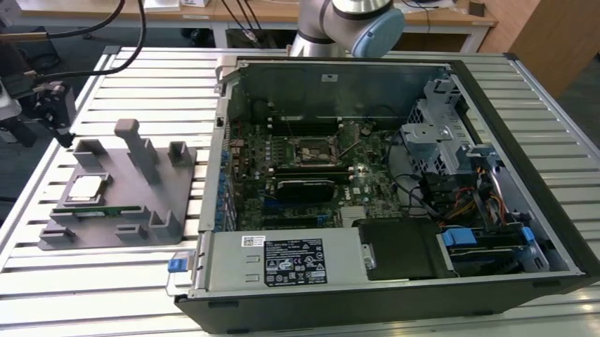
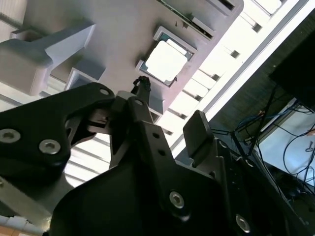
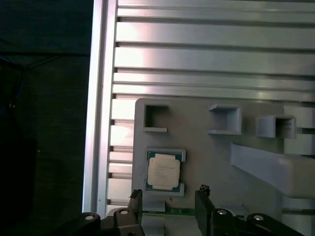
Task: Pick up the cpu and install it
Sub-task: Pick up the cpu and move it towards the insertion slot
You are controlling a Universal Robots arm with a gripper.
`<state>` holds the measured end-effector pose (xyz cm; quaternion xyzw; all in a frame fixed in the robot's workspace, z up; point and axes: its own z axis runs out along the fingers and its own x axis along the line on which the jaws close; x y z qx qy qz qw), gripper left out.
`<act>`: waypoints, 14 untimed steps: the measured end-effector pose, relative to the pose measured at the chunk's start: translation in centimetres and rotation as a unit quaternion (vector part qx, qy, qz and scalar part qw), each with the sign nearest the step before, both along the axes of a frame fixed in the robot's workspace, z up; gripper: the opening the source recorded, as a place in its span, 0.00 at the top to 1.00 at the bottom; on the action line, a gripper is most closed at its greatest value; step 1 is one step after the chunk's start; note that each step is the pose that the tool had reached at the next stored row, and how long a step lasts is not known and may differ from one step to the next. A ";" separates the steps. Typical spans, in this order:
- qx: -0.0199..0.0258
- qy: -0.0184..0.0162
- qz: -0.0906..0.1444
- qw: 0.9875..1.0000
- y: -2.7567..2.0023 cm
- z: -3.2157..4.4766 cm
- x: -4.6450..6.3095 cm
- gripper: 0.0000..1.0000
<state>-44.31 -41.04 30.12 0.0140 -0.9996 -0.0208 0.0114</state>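
Note:
The cpu (image 1: 87, 187), a flat square chip with a shiny metal top, lies in a shallow pocket of the grey holder block (image 1: 140, 210) at the exterior view's left. In both wrist views the cpu (image 3: 163, 171) (image 2: 166, 61) rests in that pocket. My gripper (image 1: 64, 137) hangs above the table just beyond the block's far left corner. The gripper (image 3: 169, 195) (image 2: 170, 101) is open and holds nothing; its black fingers (image 3: 136, 199) stand apart, short of the chip. The black-framed socket (image 1: 312, 149) sits mid-motherboard inside the open computer case (image 1: 375, 77).
A long green memory stick (image 1: 94, 209) lies in a slot of the block beside the chip. Tall grey posts (image 1: 140, 151) rise from the block. The case's walls, drive cage (image 1: 436, 133) and cable bundles (image 1: 459, 203) stand well away from the socket. The slatted metal table (image 1: 94, 281) ends close to the block.

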 end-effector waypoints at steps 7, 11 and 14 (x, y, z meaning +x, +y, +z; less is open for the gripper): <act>0.000 0.000 0.007 1.000 -0.03 -1.28 -0.6 0.30; 0.000 0.000 0.008 1.000 -0.04 -2.00 -0.9 0.30; 0.000 0.000 0.008 1.000 -0.04 -2.55 -1.0 0.30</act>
